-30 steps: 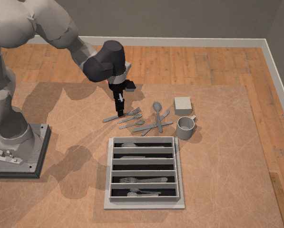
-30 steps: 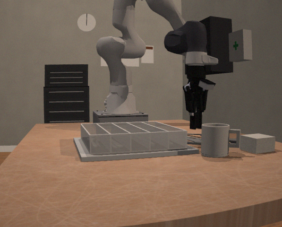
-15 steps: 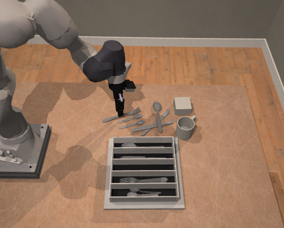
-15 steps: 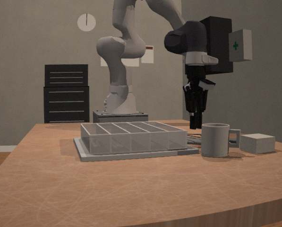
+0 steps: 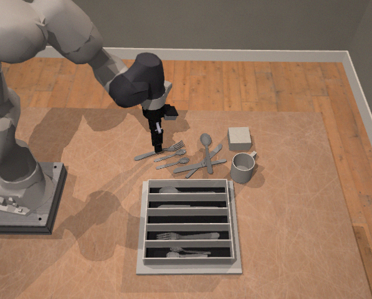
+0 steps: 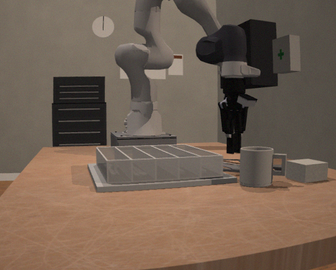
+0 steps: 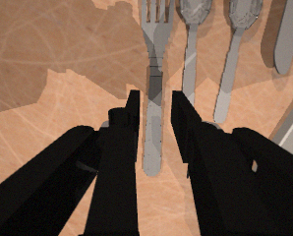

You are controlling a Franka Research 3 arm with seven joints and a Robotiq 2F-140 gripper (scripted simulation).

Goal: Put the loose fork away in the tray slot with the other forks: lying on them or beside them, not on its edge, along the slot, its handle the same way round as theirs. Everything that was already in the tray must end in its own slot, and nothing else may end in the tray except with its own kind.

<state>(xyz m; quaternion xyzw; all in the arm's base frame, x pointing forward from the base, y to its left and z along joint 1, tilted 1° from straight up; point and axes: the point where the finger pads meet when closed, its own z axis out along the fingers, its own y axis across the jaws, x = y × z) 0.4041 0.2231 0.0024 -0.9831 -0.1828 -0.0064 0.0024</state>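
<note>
The loose fork (image 5: 162, 149) lies flat on the table behind the tray, tines to the right. My gripper (image 5: 158, 149) is down at the table over the fork's handle. In the wrist view the fingers stand narrowly open on either side of the handle (image 7: 152, 143), with a small gap on each side. The grey tray (image 5: 188, 222) has several slots running left to right. The other forks (image 5: 187, 235) lie in the fourth slot from the back, tines to the left. In the exterior view the gripper (image 6: 233, 149) stands to the right of the tray (image 6: 159, 163).
Two small spoons (image 5: 170, 156) (image 5: 172, 163) lie just in front of the fork. A large spoon (image 5: 207, 151) and two crossed knives (image 5: 200, 164) lie to the right. A mug (image 5: 242, 166) and a block (image 5: 239, 138) stand further right. The robot base (image 5: 18, 193) is at the left.
</note>
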